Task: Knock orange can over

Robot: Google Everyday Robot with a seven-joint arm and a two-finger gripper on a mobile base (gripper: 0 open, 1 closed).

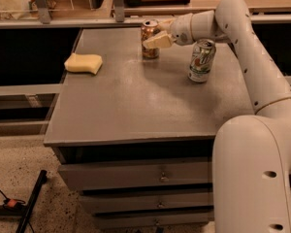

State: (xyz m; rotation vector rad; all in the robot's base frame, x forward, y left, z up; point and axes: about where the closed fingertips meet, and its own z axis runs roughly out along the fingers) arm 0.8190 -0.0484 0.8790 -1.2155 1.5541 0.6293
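Closing to grasp the orange can, the fingers (157, 40) of the gripper (154, 34) still stand apart and hold nothing. One lies across the front of the orange can (148, 31) at mid-height, seemingly touching it. The other shows beside its top rim, at 2 o'clock. The can stands upright near the far edge of the worktop (136, 106), at 12 o'clock from its middle, so the task is not yet done. The arm (242, 38) reaches in from 3 o'clock, close by the green can (202, 60), which stands at 4 o'clock from the orange one. I judge a push toward 9 o'clock would spare it. A sponge (83, 63) lies well apart, near the 9 o'clock edge.
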